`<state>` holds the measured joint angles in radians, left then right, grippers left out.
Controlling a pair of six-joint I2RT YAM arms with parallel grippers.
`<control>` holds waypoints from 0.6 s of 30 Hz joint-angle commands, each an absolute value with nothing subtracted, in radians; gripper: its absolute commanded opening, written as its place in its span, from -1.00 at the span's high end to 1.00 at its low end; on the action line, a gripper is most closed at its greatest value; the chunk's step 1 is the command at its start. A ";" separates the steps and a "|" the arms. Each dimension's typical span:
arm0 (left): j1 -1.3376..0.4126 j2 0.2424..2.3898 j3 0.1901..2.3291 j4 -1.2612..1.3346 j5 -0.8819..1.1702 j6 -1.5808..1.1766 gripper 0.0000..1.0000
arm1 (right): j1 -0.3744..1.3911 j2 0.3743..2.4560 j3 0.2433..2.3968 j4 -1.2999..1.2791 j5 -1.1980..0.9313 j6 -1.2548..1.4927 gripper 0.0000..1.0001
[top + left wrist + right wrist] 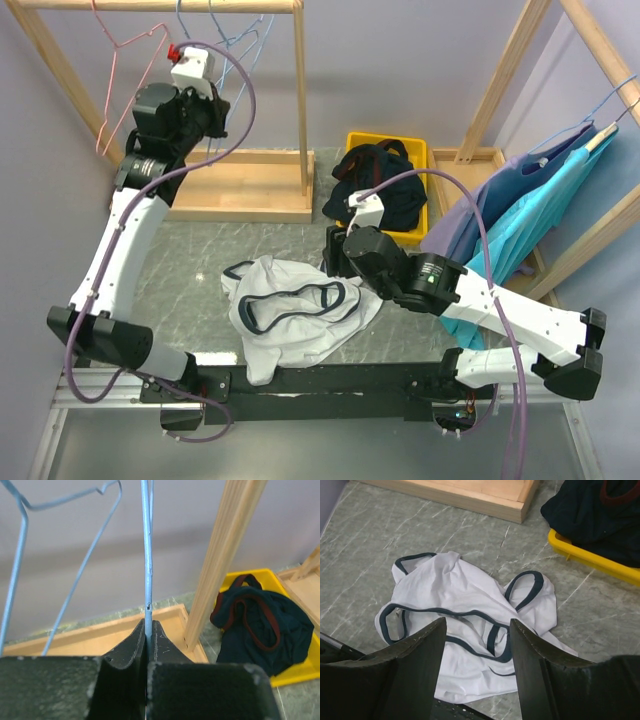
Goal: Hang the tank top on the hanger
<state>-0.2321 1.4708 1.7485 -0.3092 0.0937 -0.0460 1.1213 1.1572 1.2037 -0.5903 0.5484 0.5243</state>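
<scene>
The tank top (290, 312) lies crumpled on the marble table, white with navy trim; its print is hidden. In the right wrist view it (455, 592) spreads beneath my fingers. My right gripper (336, 252) (477, 627) is open and empty, hovering just above the tank top's right edge. My left gripper (222, 95) (148, 630) is raised at the wooden rack and shut on the wire of a light-blue hanger (238, 50) (146, 555), which still hangs from the rail. A second blue hanger (75, 575) hangs just left of it.
A pink wire hanger (125, 70) hangs at the rail's left end. The rack's wooden base (250, 185) and post (225, 555) stand on the back of the table. A yellow bin (420, 150) holds a dark navy garment (380, 185). Teal and purple shirts (530, 215) hang at right.
</scene>
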 commanded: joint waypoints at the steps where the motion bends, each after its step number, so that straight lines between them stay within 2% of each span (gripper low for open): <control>1: -0.245 1.375 1.668 -0.279 0.127 -0.069 0.98 | 1.120 1.112 1.186 -0.554 0.551 0.499 -0.24; 8: -0.310 1.156 1.433 -0.406 0.132 -0.084 0.98 | 1.121 1.138 1.155 -0.603 0.569 0.526 -0.24; 18: -0.549 0.755 1.005 -0.621 0.092 -0.212 0.98 | 1.112 1.124 0.941 -0.529 0.520 0.583 -0.15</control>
<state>-0.4828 0.8852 1.1305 -0.5362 0.0883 -0.1207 1.1187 1.1419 1.0073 -0.5838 0.5426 0.5434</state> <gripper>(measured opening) 0.044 0.593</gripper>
